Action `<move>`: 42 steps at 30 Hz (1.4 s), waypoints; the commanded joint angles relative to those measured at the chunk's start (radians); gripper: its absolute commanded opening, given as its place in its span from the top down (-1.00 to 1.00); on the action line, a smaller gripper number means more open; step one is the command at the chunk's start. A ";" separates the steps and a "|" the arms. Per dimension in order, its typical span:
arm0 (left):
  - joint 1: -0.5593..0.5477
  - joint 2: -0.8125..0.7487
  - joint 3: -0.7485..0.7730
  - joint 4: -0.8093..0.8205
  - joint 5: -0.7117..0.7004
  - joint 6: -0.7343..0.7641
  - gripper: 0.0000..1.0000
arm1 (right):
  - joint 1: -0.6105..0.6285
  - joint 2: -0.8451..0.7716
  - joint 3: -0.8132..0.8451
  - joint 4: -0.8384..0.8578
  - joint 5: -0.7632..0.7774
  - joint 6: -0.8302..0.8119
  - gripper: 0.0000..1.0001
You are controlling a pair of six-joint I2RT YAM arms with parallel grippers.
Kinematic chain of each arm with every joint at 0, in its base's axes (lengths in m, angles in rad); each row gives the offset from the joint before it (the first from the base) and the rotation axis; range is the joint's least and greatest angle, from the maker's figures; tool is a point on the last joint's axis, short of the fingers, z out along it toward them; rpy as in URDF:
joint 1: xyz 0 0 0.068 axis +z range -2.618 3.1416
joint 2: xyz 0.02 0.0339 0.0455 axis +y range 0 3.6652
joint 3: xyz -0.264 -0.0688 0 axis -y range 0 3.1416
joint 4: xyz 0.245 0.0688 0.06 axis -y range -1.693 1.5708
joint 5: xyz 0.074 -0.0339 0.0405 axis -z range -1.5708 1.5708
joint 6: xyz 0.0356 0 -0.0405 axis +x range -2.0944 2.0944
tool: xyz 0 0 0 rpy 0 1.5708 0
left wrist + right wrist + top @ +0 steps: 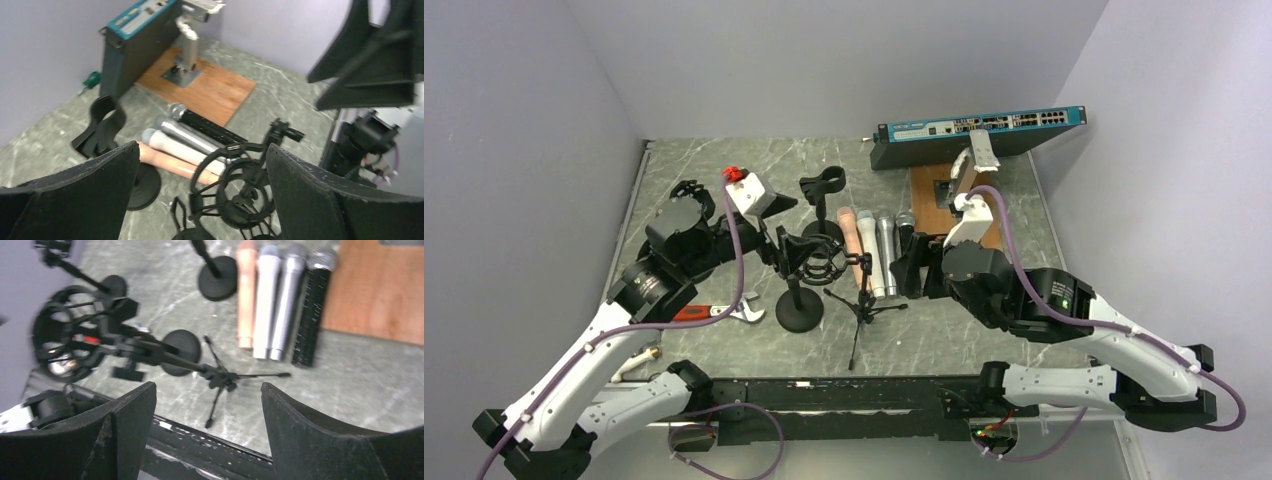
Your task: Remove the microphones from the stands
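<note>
closest in, filling the bottom of each wrist view, are the grippers themselves: the left gripper (202, 150) stands spread wide and the right gripper (207, 387) likewise, neither pinching anything.

four microphones lie flat on the table (724, 160), right of centre, side by side in a tight row with their heads toward the far side. from left to right they are a pink microphone (852, 248), a white microphone (871, 255), a silver microphone (887, 255) and a black microphone (906, 235), the last just beside a wooden board (929, 195). all four rest directly on the tabletop.

just left of the pink one's head stands a clip stand (822, 185), upright. nearer and a little left, a black shock mount (819, 262) is held up above a round base (800, 312). a small tripod stand (861, 308) stands just right of that base, near the microphones' tails. which of the two carries the mount i cannot tell.

the left gripper hangs just left of the shock mount, which shows between its fingers (75, 200) in the left wrist view; whether they touch is unclear. the right gripper hangs at the near right end of the row, by the black microphone's tail. farther left lies a wrench (719, 313) with a red handle. at the far right sits a blue-fronted network switch (979, 125), behind the board.
</note>
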 commanded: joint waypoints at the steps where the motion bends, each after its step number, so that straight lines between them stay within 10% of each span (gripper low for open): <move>1: -0.034 0.043 0.099 -0.044 0.191 0.045 -0.98 | -0.077 0.031 -0.021 -0.201 0.059 0.142 -0.55; 6: -0.075 0.109 0.204 -0.133 0.265 0.080 -0.98 | -0.487 0.017 -0.258 0.029 -0.523 -0.066 -0.44; 16: -0.097 0.125 0.255 -0.231 0.197 0.118 -0.98 | -0.718 0.000 -0.603 0.607 -1.328 -0.093 -0.53; 23: -0.096 -0.011 0.131 -0.153 0.042 0.123 -0.98 | -0.781 0.090 -0.721 0.910 -1.509 0.005 -0.22; 42: -0.096 -0.067 0.043 -0.093 -0.015 0.128 -0.98 | -0.781 0.201 -0.747 0.931 -1.545 -0.105 0.19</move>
